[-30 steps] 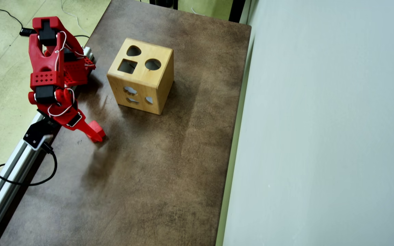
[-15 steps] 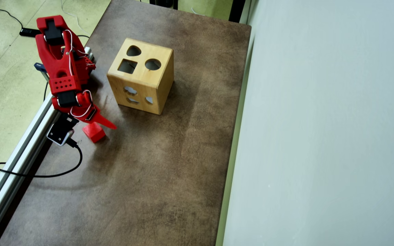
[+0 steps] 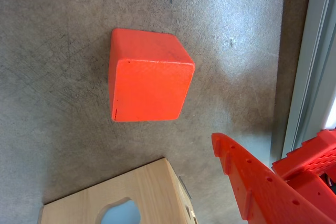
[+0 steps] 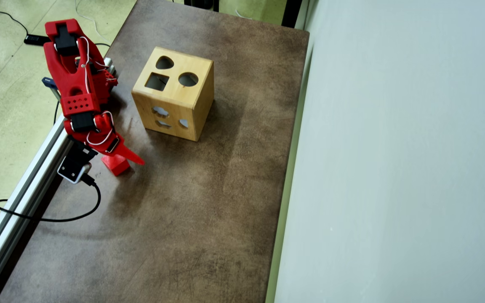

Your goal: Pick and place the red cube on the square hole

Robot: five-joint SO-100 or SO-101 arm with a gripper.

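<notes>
The red plastic end effector [image 4: 120, 156] hung low over the left edge of the brown mottled surface [image 4: 192, 219]. Only one pointed finger [image 3: 252, 182] showed clearly in the wrist view, and the overhead view did not separate the two, but the wrist view showed enough of the other at its right edge to see that the jaws were wide open. They held nothing.

The small bright-red matte cube [image 3: 149, 80] lay on the surface, free, just beside that finger and partly under it in the overhead view [image 4: 116, 164]. The light wooden box [image 4: 174, 93] stood near the far left part of the surface, apart from the cube, and its dark square hole [image 4: 157, 81] was in the top face beside a round cutout [image 4: 188, 79] and a teardrop cutout [image 4: 164, 63].

I judged that the finger, coming down off-centre, could push the cube toward the aluminium rail [image 4: 19, 198] at the left edge, or pinch only a corner.

Count: one cube, one box, three top cutouts, one arm.
</notes>
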